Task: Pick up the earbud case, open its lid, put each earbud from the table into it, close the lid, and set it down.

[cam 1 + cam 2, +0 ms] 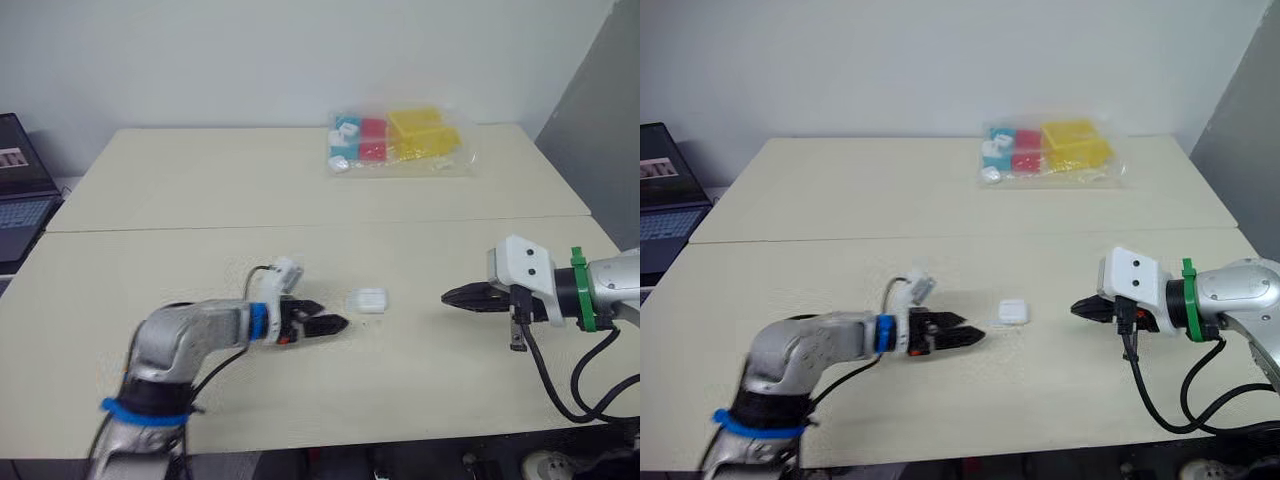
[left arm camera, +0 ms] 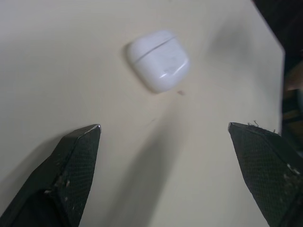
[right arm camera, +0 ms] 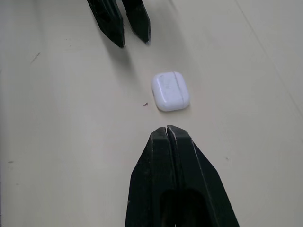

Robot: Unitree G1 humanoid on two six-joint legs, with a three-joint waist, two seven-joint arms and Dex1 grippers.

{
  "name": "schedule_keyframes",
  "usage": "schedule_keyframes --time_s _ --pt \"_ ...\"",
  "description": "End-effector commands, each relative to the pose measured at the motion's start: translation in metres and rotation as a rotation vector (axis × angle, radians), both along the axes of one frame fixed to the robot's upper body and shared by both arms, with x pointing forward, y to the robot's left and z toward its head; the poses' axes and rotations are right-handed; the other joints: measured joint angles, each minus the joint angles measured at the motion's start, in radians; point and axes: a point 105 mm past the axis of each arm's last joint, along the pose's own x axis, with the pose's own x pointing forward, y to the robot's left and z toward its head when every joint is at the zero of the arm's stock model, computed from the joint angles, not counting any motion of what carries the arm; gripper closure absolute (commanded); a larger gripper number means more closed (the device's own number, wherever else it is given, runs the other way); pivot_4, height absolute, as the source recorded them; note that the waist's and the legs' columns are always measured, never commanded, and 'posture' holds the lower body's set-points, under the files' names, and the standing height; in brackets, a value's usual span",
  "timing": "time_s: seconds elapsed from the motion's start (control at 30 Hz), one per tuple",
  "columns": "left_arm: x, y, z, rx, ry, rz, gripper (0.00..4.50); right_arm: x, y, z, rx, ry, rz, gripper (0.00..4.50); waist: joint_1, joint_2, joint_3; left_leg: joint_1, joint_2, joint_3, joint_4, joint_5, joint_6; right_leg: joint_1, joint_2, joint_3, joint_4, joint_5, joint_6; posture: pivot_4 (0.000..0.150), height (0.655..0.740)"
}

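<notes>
A small white rounded plastic earbud case (image 1: 367, 300) lies on the beige counter (image 1: 200, 180) between the left tool (image 1: 335, 324) and right tool (image 1: 452, 297), touching neither.

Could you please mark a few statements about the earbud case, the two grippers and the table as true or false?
1. The earbud case lies on the table between the two grippers. True.
2. The left gripper is shut on the case. False: it is open, short of the case and not touching it.
3. The right gripper is shut and holds nothing. True.
4. The case's lid stands open. False: the lid is closed.
5. A clear bag of coloured items lies at the table's far side. True.
</notes>
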Motion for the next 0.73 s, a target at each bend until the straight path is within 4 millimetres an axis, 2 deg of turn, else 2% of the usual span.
schedule_keyframes --time_s 0.03,0.07,0.13,0.27,0.43,0.5,0.57,0.73 --pt "-0.004 0.016 0.046 0.082 -0.476 -0.19 0.0 -0.001 -0.005 0.013 0.033 -0.056 -0.009 4.15 0.009 0.0 0.0 0.0 0.0 0.0 0.0 0.0 0.0 0.0 0.0 -0.001 0.0 -0.001 -0.002 0.15 0.74" --pt "-0.011 0.017 0.052 0.108 -0.573 -0.278 0.0 -0.003 -0.007 0.012 0.032 -0.031 -0.013 3.94 0.015 0.0 0.0 -0.001 0.0 0.0 0.0 0.0 0.0 0.0 -0.002 -0.002 0.0 -0.001 -0.003 0.15 0.74" --pt "-0.011 0.026 0.048 0.251 -0.695 -0.36 0.0 -0.005 -0.012 0.011 0.026 0.003 -0.031 3.3 0.033 0.0 0.0 -0.002 0.001 0.0 0.0 0.0 0.0 -0.001 -0.005 -0.002 -0.001 -0.005 -0.009 0.15 0.74" --pt "-0.006 0.055 0.07 0.3 -0.688 -0.343 0.0 -0.017 -0.027 0.026 -0.044 0.012 0.005 1.84 0.046 0.001 0.0 -0.009 -0.002 0.003 0.002 0.0 0.0 -0.004 -0.011 -0.002 -0.003 -0.005 -0.004 0.15 0.74" --pt "-0.005 0.059 0.08 0.293 -0.633 -0.316 0.0 -0.024 -0.043 0.038 -0.105 0.015 0.017 0.1 0.048 0.001 0.0 -0.015 -0.003 0.005 0.002 0.0 0.0 -0.008 -0.01 -0.002 -0.008 0.001 0.006 0.15 0.74" --pt "-0.013 0.055 0.072 0.344 -0.613 -0.363 0.0 -0.026 -0.05 0.039 -0.12 0.012 0.021 0.04 0.048 0.0 0.001 -0.015 -0.003 0.005 0.002 0.0 0.0 -0.008 -0.01 -0.002 -0.008 0.001 0.006 0.15 0.74" --pt "-0.022 0.051 0.068 0.323 -0.584 -0.407 0.0 -0.026 -0.051 0.037 -0.143 -0.01 0.043 0.04 0.048 0.0 0.001 -0.016 -0.002 0.005 0.001 0.0 0.0 -0.009 -0.01 -0.001 -0.008 0.001 0.007 0.15 0.74" --pt "-0.024 0.047 0.073 0.284 -0.588 -0.426 0.0 -0.019 -0.049 0.038 -0.129 -0.048 0.03 0.04 0.046 0.001 0.001 -0.016 -0.001 0.005 0.002 0.0 0.0 -0.011 -0.008 -0.002 -0.005 0.001 0.006 0.15 0.74"
